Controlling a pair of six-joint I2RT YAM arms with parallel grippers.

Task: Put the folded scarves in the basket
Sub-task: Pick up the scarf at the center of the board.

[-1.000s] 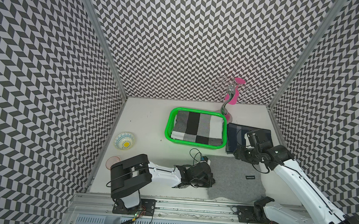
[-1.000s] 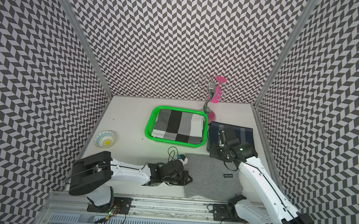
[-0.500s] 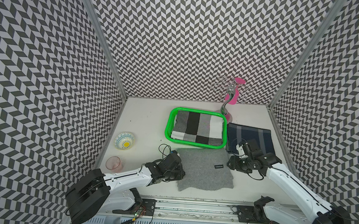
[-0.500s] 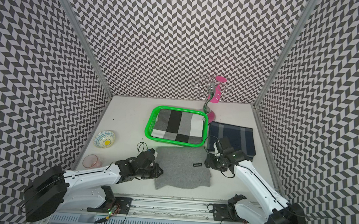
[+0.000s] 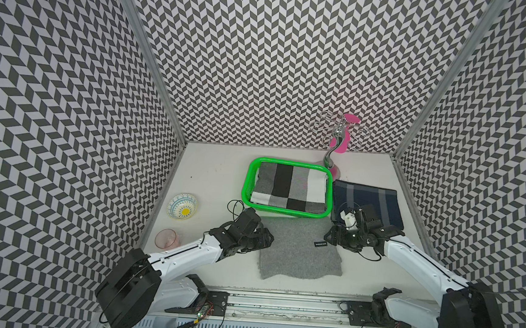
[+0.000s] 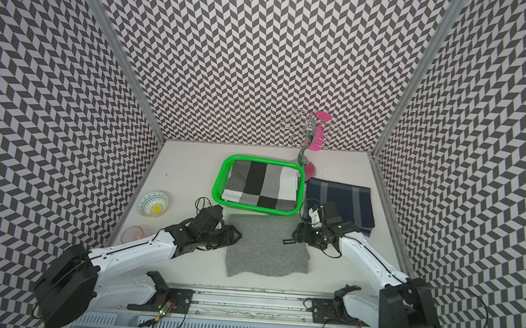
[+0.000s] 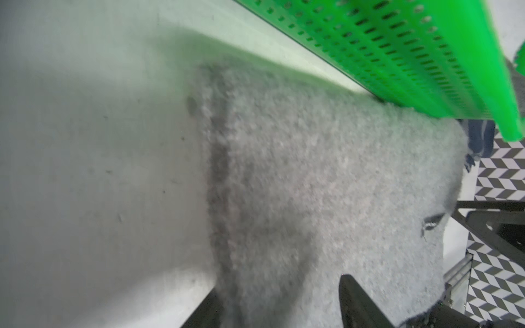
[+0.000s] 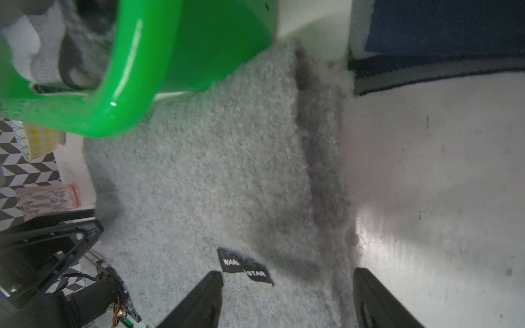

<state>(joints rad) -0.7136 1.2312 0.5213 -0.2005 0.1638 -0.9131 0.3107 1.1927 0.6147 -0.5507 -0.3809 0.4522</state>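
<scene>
One basket [image 5: 283, 211], one checked scarf [image 5: 290, 187] inside, one grey scarf [image 5: 296, 255] outside, left hand [image 5: 268, 238], right hand [image 5: 328, 237] both parted

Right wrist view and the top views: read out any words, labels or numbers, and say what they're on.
"WAR" and "STAR": white letters on the creased black tag on the grey scarf, right wrist view; the letters at the crease are hidden.
Same tag in both top views: too small to read.
Nothing else legible.

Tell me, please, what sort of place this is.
Probably a robot test enclosure: black-and-white chevron-patterned panel walls surround a white tabletop, with a metal mounting rail along its front edge.
</scene>
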